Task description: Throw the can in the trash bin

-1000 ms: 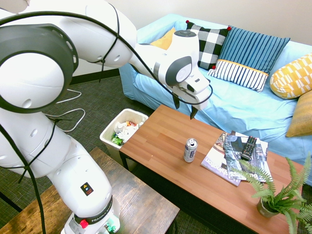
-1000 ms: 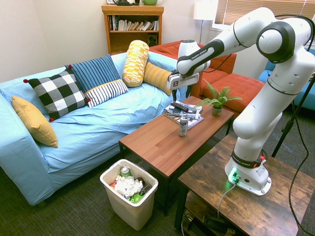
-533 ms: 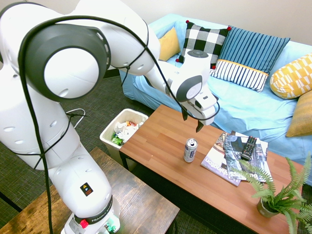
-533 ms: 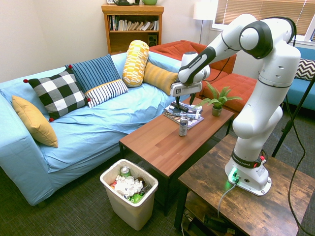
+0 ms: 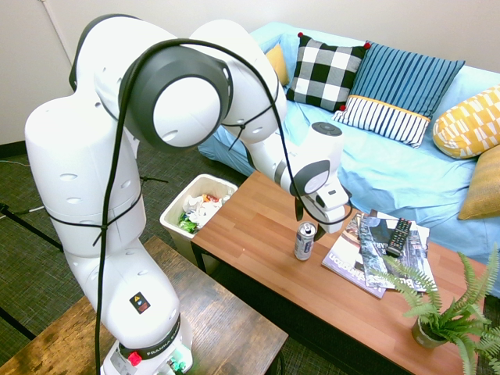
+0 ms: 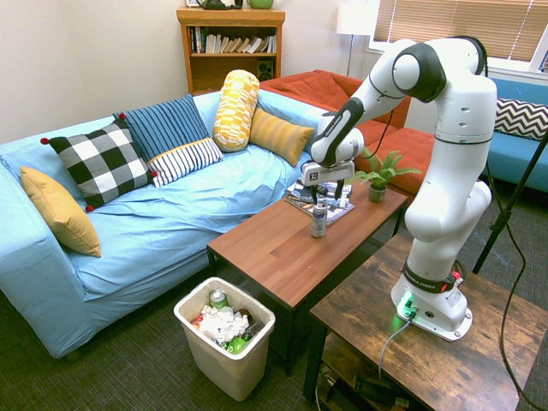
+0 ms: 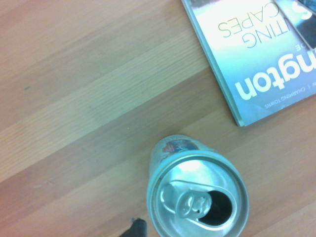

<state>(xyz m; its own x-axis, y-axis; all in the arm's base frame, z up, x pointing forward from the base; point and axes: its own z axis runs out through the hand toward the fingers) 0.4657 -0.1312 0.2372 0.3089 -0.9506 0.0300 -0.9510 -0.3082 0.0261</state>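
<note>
Working on the reach for the can (image 5: 304,247), seen standing upright on the counter (image 5: 248,225), just left of the magazines (image 5: 342,264) in the first exterior view. Keeping the claw (image 5: 309,222) spread wide, holding nothing, hovering close by the can's top. Probably needing next to be centring over the can, lowering astride it and closing gently, before carrying it left to the trash bin (image 5: 180,237), beyond the counter's end.
</note>
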